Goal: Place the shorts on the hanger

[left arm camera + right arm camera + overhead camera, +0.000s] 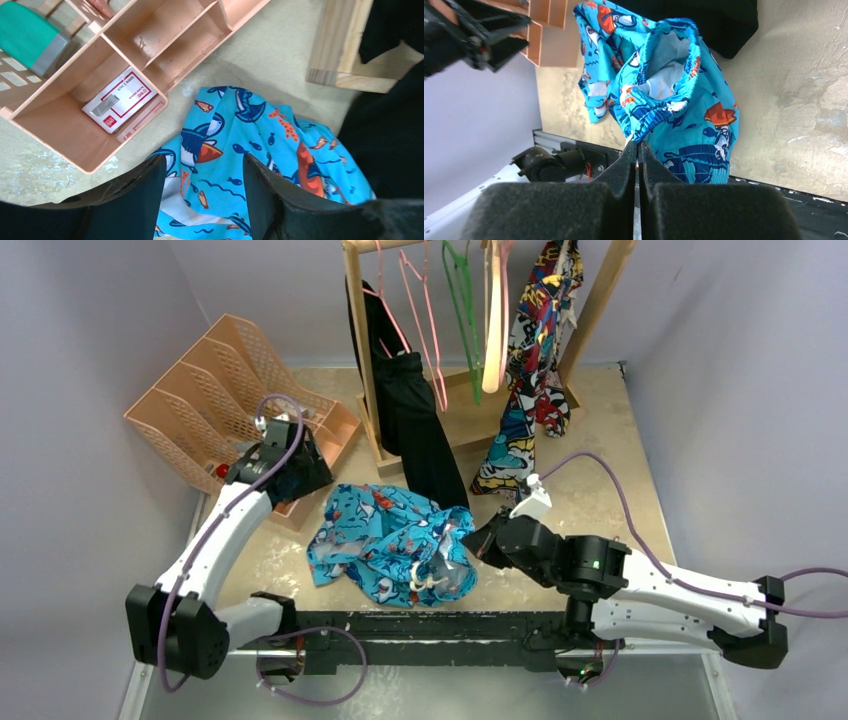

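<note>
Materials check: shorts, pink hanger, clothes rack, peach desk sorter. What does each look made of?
By look: shorts are thin matte fabric, maybe polyester; they crumple into soft folds. pink hanger is thin wire, probably coated metal. rack is pale, bare-looking wood with square-cut edges. sorter is moulded plastic with a slight sheen and perforated walls.

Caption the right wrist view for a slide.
Right gripper shut on the crumpled shorts over the table.

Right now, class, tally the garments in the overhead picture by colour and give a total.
Turquoise: 1, the shorts
Black: 1, the black garment
Multicolour: 1, the comic-print garment
Total: 3
</note>
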{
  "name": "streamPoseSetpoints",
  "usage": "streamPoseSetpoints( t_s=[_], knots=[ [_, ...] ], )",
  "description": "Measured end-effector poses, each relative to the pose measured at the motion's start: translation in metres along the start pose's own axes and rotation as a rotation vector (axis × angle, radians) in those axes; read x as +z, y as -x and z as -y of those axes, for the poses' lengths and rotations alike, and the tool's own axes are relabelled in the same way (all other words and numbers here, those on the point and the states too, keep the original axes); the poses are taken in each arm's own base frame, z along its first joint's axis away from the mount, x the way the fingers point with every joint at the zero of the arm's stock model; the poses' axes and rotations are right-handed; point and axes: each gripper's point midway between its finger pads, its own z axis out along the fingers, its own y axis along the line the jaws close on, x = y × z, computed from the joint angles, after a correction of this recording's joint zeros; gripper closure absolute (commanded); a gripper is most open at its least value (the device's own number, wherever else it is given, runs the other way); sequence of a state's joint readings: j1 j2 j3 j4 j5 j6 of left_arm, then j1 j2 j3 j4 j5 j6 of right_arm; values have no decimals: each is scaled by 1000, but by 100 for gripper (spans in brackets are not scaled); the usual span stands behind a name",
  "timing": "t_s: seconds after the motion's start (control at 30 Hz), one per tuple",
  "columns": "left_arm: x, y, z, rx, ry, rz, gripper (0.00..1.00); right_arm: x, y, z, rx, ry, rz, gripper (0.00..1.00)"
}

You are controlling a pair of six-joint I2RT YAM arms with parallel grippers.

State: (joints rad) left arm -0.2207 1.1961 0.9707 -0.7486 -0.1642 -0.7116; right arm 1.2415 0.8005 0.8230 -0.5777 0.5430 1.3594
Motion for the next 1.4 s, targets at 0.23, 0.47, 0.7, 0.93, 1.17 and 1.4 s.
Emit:
streamPoseSetpoints(
  t_s=[0.23,0.47,0.7,0.93,1.17,1.4],
  knots=[
    [-60,24,47,82,-316,114,37,5,-10,-8,-90,50,-35,100],
    [-96,-1,103,192,-654,89,38,1,-21,-48,-320,286,-73,100],
    [-105,-65,145,361,-872,-27,39,10,-58,-53,-549,376,-215,100],
    [-105,-104,166,465,-962,-77,38,9,-71,-24,-593,296,-303,100],
    [-90,-130,183,552,-987,-108,38,-3,-62,-30,-575,338,-276,100],
    [-81,-144,195,609,-1017,-99,39,1,-66,-27,-582,322,-289,100]
  ],
)
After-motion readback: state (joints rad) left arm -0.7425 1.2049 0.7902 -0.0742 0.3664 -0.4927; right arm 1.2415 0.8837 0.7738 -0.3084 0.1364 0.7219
